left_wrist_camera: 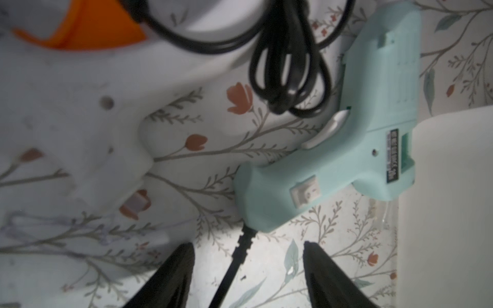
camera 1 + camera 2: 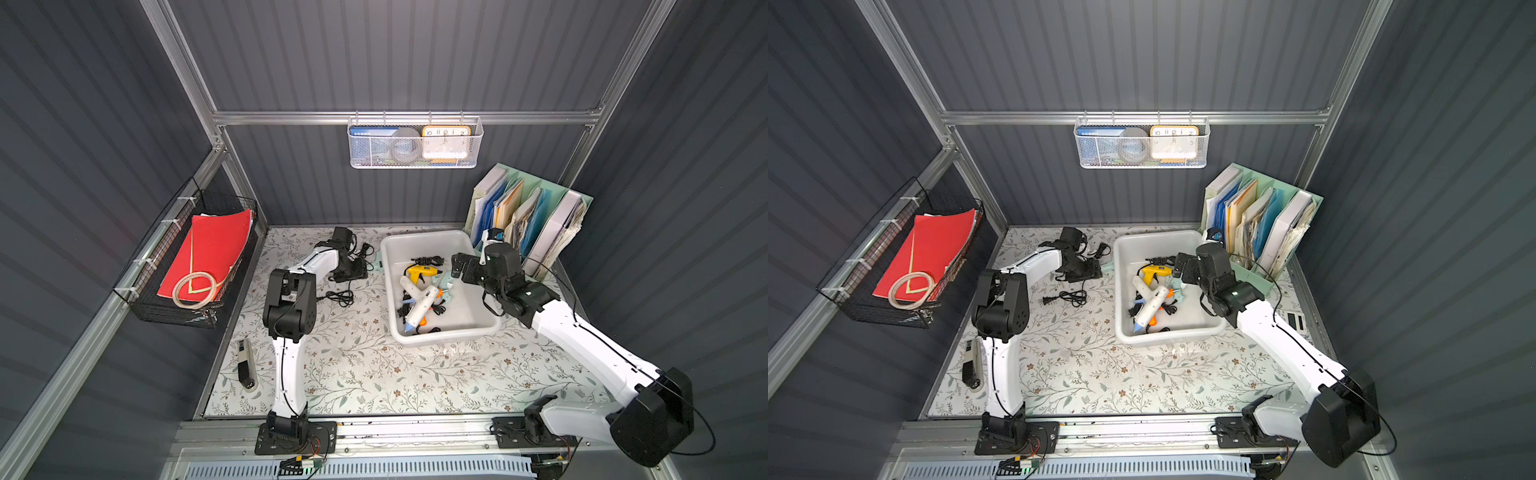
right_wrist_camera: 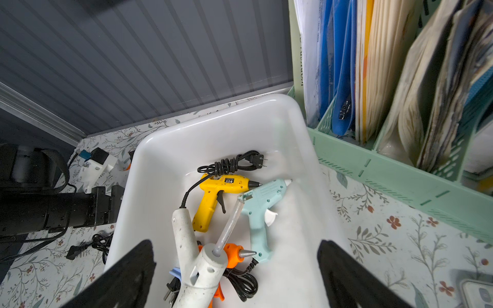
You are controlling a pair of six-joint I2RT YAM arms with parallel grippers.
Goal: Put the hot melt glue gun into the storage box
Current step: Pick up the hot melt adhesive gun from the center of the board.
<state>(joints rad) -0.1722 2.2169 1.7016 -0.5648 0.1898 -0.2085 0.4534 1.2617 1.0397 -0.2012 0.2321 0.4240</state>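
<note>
The pale storage box (image 2: 415,338) (image 2: 1167,338) stands at the back right of the table. It holds a yellow glue gun (image 3: 213,197), a white one (image 3: 197,261), a teal one (image 3: 260,210) and an orange one (image 3: 232,256), with their cords. My right gripper (image 3: 236,248) hangs open above them, holding nothing. Outside the box, against its wall (image 1: 448,200), another teal glue gun (image 1: 346,160) lies flat on the table, next to a white glue gun (image 1: 66,120). My left gripper (image 1: 246,245) (image 2: 357,270) is open just behind the teal gun's handle, its jaws either side of the black cord without pinching it.
A coiled black cord (image 1: 288,66) lies by the two outside guns, and a plug with cord (image 2: 340,297) lies further forward. A green file rack (image 2: 528,220) stands to the right of the box. A black wire basket (image 2: 187,266), a white mesh basket (image 2: 415,143) and a dark tool (image 2: 247,365) are also around.
</note>
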